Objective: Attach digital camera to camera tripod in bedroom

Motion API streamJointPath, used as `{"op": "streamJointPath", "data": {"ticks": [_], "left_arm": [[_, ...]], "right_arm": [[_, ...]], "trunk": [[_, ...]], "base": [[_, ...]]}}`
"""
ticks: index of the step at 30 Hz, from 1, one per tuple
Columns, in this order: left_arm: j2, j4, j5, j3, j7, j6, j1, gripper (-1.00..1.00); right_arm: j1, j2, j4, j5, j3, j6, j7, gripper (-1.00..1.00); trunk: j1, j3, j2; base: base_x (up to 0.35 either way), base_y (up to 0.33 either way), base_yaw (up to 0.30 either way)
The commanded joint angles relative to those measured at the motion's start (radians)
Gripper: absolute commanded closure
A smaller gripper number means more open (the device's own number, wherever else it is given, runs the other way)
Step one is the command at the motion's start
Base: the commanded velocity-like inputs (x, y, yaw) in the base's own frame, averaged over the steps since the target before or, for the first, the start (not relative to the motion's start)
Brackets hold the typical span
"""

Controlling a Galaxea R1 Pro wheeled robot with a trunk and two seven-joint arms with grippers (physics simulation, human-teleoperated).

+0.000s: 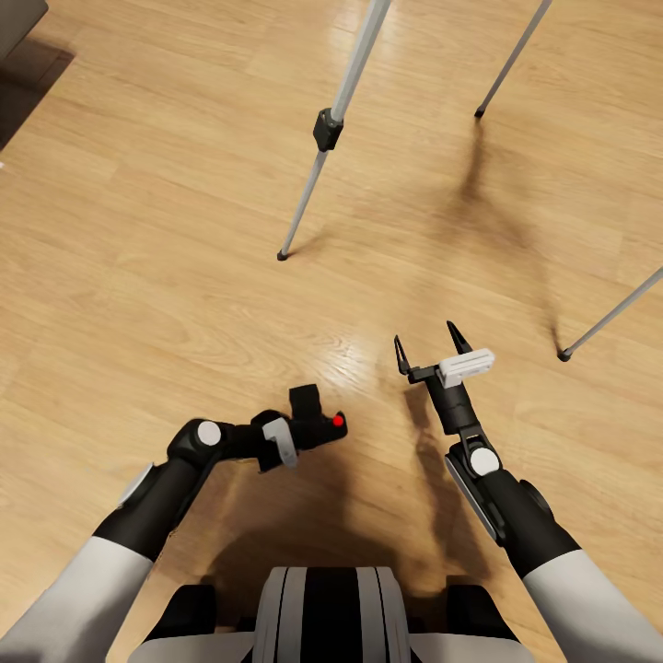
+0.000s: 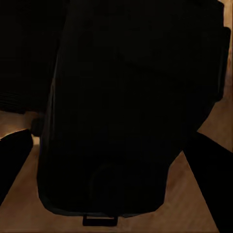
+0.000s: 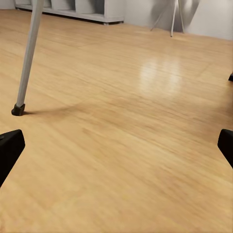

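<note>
Your left tool grips the small black red-buttoned digital camera low for transit toward the silver-legged camera tripod, while your right tool stands wide, free.

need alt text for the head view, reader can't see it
Looking down past the robot's trunk, the left gripper holds a small black digital camera with a red button, low over a light wood floor. The right gripper is open and empty, pointing toward the camera tripod, whose three silver legs stand just ahead.
</note>
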Motion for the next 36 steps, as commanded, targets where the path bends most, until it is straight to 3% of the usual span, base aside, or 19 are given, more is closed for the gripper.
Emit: {"op": "streamJointPath", "data": {"ticks": [1,8,13,22,23,27,28,36], "left_arm": [[0.003,-0.019,-0.003,-0.002,-0.006,0.011,0.000,1.00],[0.020,-0.110,-0.002,0.002,-0.071,0.016,0.000,1.00],[0.023,-0.191,-0.002,0.018,-0.170,0.022,0.000,1.00],[0.015,-0.319,-0.001,0.124,-0.308,0.028,0.000,1.00],[0.012,-0.338,0.000,0.148,-0.340,0.041,0.000,1.00],[0.009,-0.374,0.003,0.166,-0.387,0.090,0.001,1.00],[0.009,-0.388,0.004,0.175,-0.435,0.140,0.001,1.00],[0.007,-0.396,0.008,0.229,-0.492,0.221,0.001,1.00]], "right_arm": [[-0.001,-0.001,0.000,0.003,0.004,-0.001,-0.010,-1.00],[-0.001,-0.001,0.000,0.003,0.003,-0.001,-0.010,-1.00],[-0.001,-0.001,0.000,0.003,0.003,-0.002,-0.010,-1.00],[-0.001,-0.001,0.000,0.000,0.002,-0.002,-0.010,-1.00],[-0.001,-0.001,0.000,-0.001,0.002,-0.002,-0.010,-1.00],[-0.001,-0.001,0.000,-0.002,0.002,-0.002,-0.010,-1.00],[-0.001,-0.001,0.000,-0.002,0.001,-0.002,-0.011,-1.00],[-0.001,-0.001,0.000,-0.003,-0.005,-0.002,-0.011,-1.00]], "trunk": [[0.000,-0.001,0.000],[0.000,-0.001,0.000],[0.000,-0.001,0.000],[0.000,-0.001,0.000],[0.000,-0.001,0.000],[0.000,-0.001,0.000],[0.000,-0.001,0.000],[0.000,-0.001,0.000]], "base": [[0.000,0.000,0.000],[0.000,0.000,0.000],[0.000,0.000,0.000],[0.000,0.000,0.000],[0.000,0.000,0.000],[0.000,0.000,0.000],[0.000,0.000,0.000],[0.000,0.000,0.000]]}}
